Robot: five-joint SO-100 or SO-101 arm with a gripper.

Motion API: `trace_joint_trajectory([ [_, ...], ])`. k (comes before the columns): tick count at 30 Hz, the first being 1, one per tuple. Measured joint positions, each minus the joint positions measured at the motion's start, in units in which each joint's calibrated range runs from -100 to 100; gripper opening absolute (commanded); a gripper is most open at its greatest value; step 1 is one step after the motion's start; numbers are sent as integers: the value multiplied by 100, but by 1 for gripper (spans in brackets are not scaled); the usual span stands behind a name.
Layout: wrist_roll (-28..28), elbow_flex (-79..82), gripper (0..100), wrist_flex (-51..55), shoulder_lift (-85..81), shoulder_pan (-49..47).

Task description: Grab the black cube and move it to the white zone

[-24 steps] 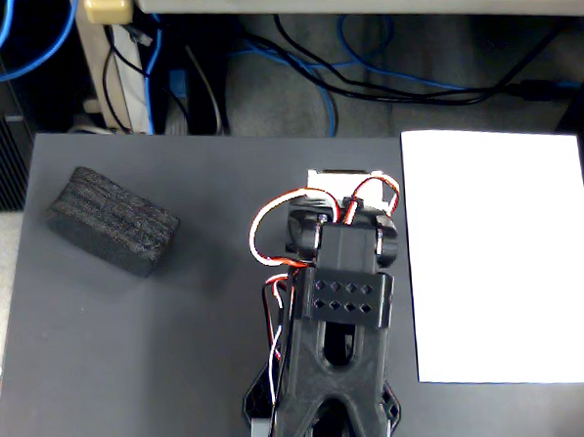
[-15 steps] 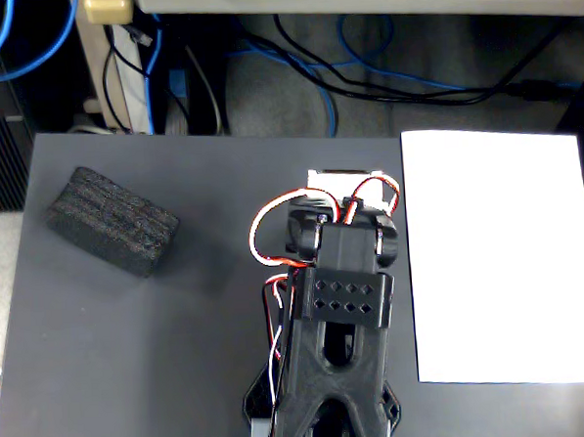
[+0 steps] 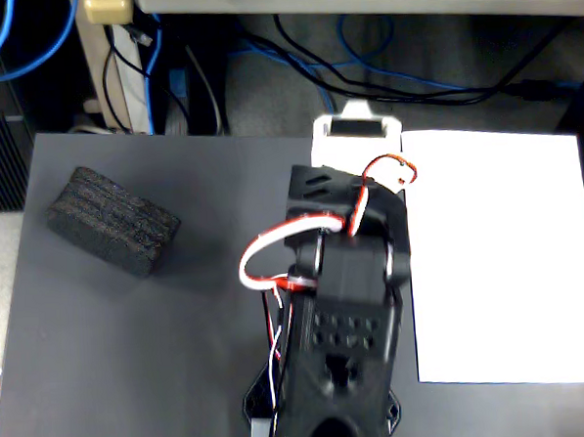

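Observation:
The black cube (image 3: 114,220) is a rough foam block lying on the dark grey table (image 3: 133,364) at the left, apart from the arm. The white zone (image 3: 500,257) is a paper sheet on the right side of the table, with nothing on it. The black arm rises from the bottom edge up the middle of the view. Its gripper (image 3: 357,142) end, with a white part, sits at the paper's top left corner, well right of the block. The fingers are hidden under the arm, so I cannot tell whether they are open.
Red and white wires (image 3: 274,249) loop off the arm's left side. Beyond the table's far edge are blue and black cables (image 3: 362,68) and furniture legs. The table's left edge runs close to the block.

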Motion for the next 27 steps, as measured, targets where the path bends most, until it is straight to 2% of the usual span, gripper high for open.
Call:
trace_joint_trajectory([
  [3, 0, -969, 2, -368, 0, 0],
  [6, 0, -1170, 2, -933, 0, -310],
  [9, 0, -1170, 2, -745, 0, -1263],
  [13, 0, -1170, 2, -650, 0, -3006],
  [15, 0, -1170, 2, -650, 0, -3375],
  [18, 194, -1389, 2, -650, 982, -3700],
  [24, 278, -3464, 2, -650, 3620, -3744],
  [27, 540, -4214, 2, -650, 4719, -4409],
])
